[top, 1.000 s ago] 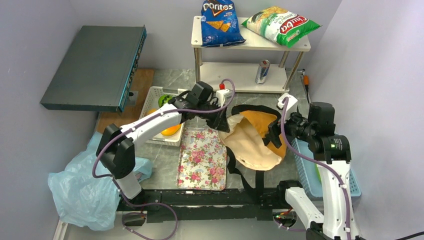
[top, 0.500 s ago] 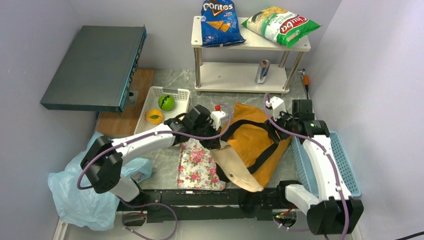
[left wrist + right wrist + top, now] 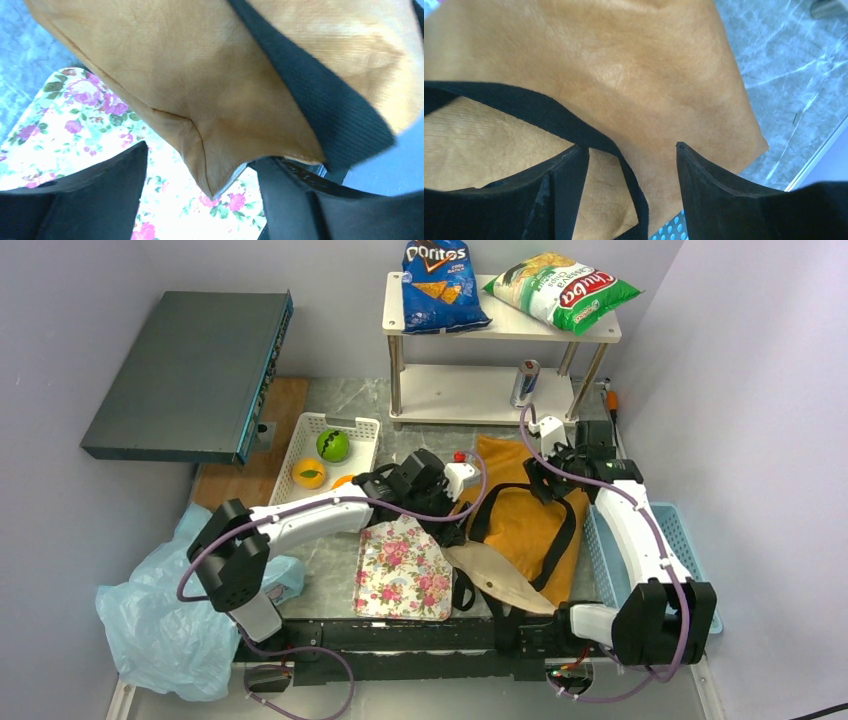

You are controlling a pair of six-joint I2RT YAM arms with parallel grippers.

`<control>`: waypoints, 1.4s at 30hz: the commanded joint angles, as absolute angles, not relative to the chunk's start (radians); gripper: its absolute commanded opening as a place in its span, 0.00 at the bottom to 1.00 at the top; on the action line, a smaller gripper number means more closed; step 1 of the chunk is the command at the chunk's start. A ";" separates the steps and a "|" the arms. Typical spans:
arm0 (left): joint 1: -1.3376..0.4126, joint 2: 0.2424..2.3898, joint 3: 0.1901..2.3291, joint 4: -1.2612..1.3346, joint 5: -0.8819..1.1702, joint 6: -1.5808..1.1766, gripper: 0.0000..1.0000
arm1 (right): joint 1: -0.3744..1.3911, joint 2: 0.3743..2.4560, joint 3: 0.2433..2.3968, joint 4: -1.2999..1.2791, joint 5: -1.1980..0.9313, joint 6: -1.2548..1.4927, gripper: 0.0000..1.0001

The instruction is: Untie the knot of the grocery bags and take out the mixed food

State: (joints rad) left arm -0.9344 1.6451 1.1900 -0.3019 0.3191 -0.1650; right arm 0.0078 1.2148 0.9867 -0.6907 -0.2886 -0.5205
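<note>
The tote (image 3: 165, 75) is being straddled at its corner by the spread left gripper (image 3: 202, 160), its black strap (image 3: 534, 112) by the spread right gripper (image 3: 631, 147); a webbing snag on closing is being risked.

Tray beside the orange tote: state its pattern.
The tray is white with pink flowers; clearest in the top external view.

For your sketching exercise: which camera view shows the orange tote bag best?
Top external: most of the tote shows, its open edge raised off the table. Both wrist views show only close patches of fabric and black strap.
</note>
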 commanded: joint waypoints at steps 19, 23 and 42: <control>-0.627 1.372 1.655 -0.961 0.378 0.323 0.99 | 0.005 0.917 1.331 -0.752 -0.522 -0.225 1.00; -0.480 1.266 1.608 -0.972 0.372 0.333 0.99 | 0.005 0.848 1.319 -0.801 -0.461 -0.177 1.00; -0.084 0.826 1.031 -0.979 0.217 0.163 0.99 | -0.039 0.625 1.005 -0.857 -0.373 -0.094 1.00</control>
